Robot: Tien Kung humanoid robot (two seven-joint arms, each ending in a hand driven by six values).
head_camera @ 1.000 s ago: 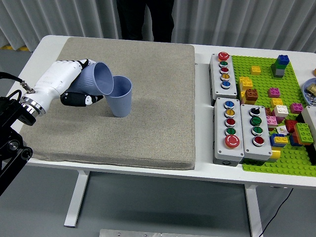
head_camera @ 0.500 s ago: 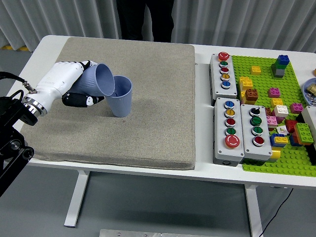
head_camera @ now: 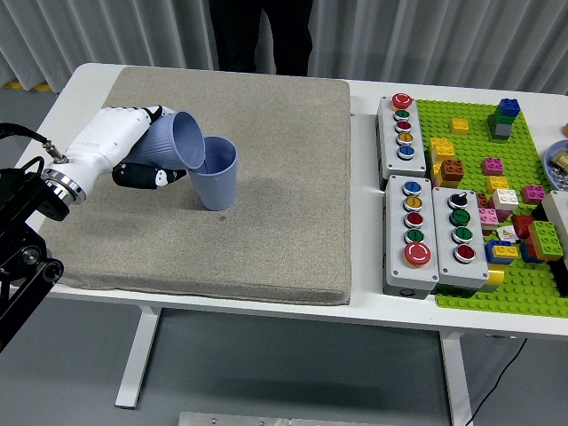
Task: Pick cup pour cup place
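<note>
We see the left hand [head_camera: 124,146] come in from the tabletop's [head_camera: 373,306] left edge, its fingers [head_camera: 142,176] wrapped around a blue cup [head_camera: 176,145] that is tipped on its side. The tilted cup's mouth faces right and touches the rim of a second blue cup [head_camera: 216,173], which stands upright on the grey mat [head_camera: 266,195], in the mat's left half. Toward the right edge lie button boxes [head_camera: 435,229] and a green plate of bricks [head_camera: 497,204]. A person [head_camera: 262,35] stands at the far edge.
</note>
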